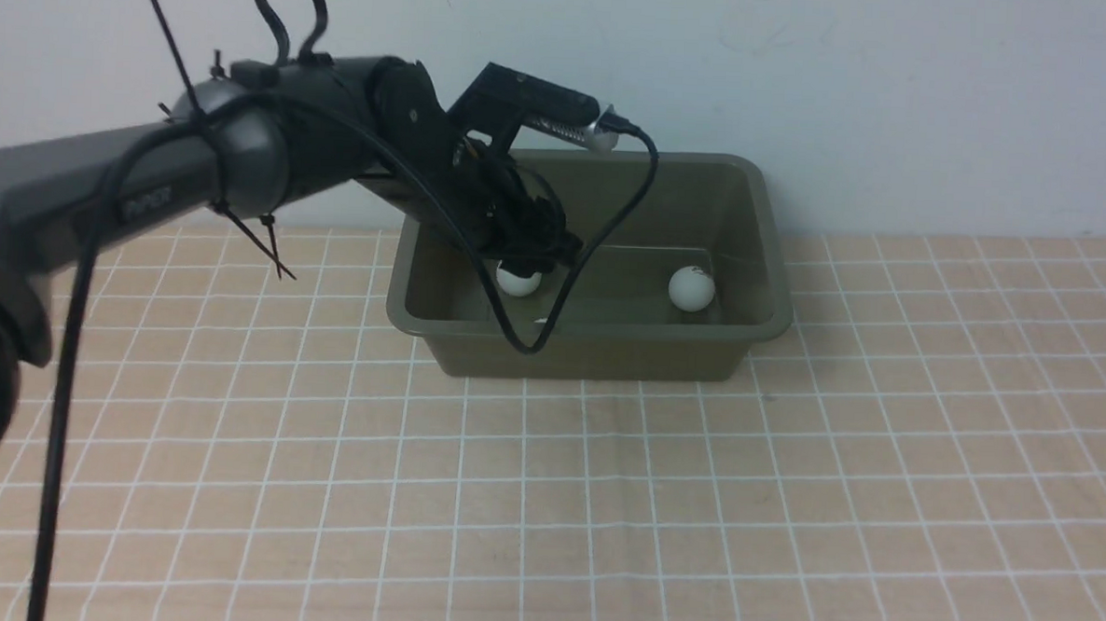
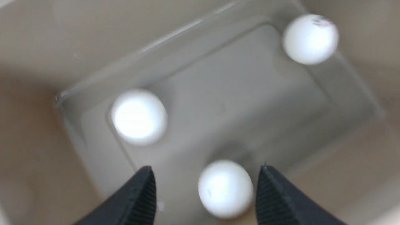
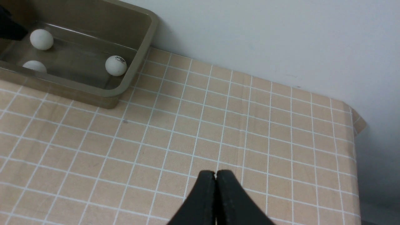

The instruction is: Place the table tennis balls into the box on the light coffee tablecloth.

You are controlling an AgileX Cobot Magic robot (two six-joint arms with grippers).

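Plain pale wall (image 1: pixel 899 83), tan grid-lined cloth surface (image 1: pixel 694 494); on it the olive-green plastic tub (image 1: pixel 758 207) holds three small white balls (image 3: pixel 116 65). Left tool (image 2: pixel 205 170) spread apart over one, right tool (image 3: pixel 215 173) pinched together.

Left arm (image 1: pixel 148 181) reaches forward, left pincer (image 2: pixel 205 170) tilted down, jaws apart; right pincer (image 3: pixel 215 173) pinched together.

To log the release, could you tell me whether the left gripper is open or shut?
Open: on the left gripper, both fingers stand clear of the ball between them inside the box.
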